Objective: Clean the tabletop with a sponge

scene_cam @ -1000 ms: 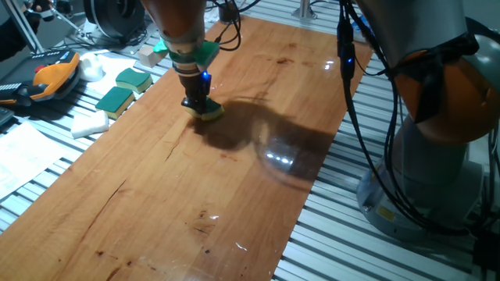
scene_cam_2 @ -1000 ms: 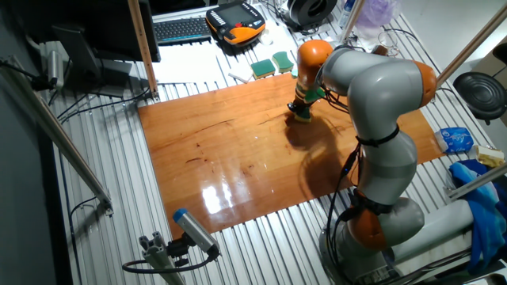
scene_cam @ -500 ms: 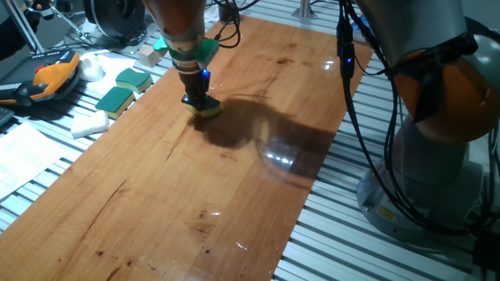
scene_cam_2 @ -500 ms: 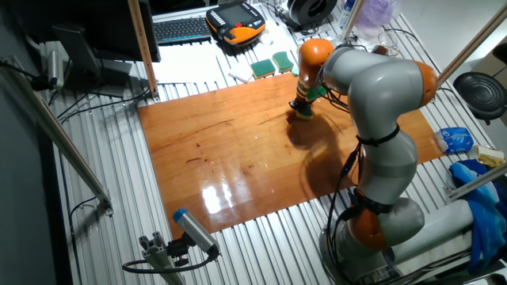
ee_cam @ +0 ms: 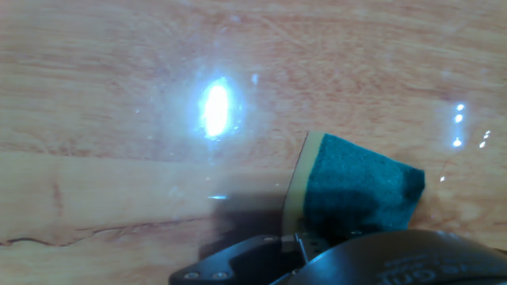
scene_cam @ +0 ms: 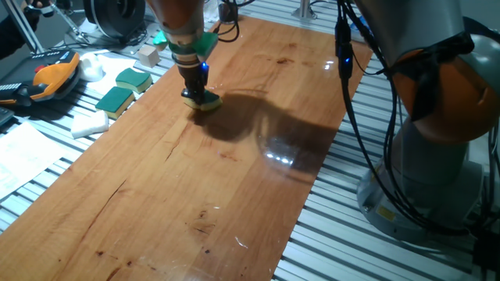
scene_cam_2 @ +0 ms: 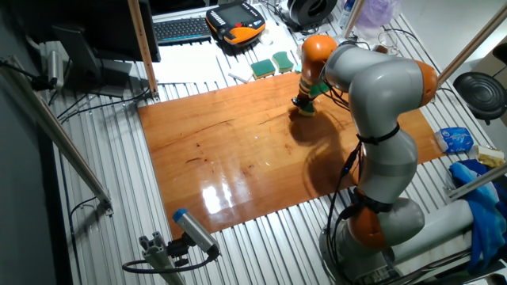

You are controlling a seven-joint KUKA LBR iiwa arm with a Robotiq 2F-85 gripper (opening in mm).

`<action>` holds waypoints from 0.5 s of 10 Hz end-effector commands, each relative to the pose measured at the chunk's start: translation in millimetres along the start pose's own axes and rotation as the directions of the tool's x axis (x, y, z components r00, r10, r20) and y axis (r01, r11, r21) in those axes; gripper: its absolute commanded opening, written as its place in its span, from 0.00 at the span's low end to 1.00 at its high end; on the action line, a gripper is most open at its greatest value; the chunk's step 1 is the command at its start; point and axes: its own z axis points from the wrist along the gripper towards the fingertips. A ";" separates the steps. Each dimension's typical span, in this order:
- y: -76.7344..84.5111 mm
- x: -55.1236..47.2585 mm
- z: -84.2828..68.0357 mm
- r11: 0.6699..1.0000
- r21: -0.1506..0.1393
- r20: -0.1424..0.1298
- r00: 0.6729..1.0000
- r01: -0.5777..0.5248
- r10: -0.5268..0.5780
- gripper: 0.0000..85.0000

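Observation:
The tabletop (scene_cam: 180,179) is a long glossy reddish-brown wooden board; it also shows in the other fixed view (scene_cam_2: 230,150) and fills the hand view (ee_cam: 119,95). My gripper (scene_cam: 197,95) is shut on the sponge (scene_cam: 205,102) and presses it onto the board near its far left edge. In the other fixed view the gripper (scene_cam_2: 304,105) holds the sponge (scene_cam_2: 306,112) near the board's far edge. In the hand view the sponge (ee_cam: 352,190) shows its teal-green top and a yellow foam strip, squeezed just ahead of the gripper body.
Two spare green-and-yellow sponges (scene_cam: 125,88) and a white foam block (scene_cam: 89,123) lie on the ribbed slats left of the board. An orange pendant (scene_cam: 48,76) lies further left. The arm's base (scene_cam: 437,156) stands to the right of the board.
The gripper has slid the sponge along the board a little toward its far end. The sponge has stayed in the jaws.

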 end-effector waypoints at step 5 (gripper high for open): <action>-22.0 -11.0 -0.7 1.000 -0.004 0.002 1.000 0.030 -0.030 0.00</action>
